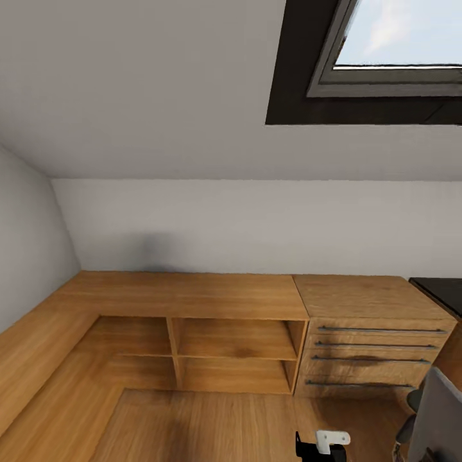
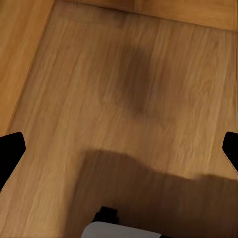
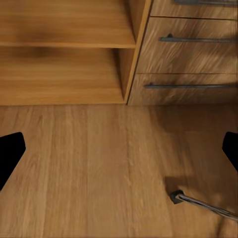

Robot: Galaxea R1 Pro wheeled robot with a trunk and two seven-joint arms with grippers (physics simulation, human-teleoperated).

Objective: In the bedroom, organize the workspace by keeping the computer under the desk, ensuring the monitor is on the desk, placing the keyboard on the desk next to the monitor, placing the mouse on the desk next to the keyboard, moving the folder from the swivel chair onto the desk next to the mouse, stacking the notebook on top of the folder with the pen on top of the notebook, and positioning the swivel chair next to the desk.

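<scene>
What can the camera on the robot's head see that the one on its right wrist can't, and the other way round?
The head view alone takes in the skylight window, the white walls, the wooden top of the low shelf unit and a dark surface at the right edge. The right wrist view alone shows the tips of the right gripper's fingers, wide apart, and a caster wheel on a metal leg on the floor. Both share the open shelves, the drawer chest with bar handles, and the wood floor.
</scene>
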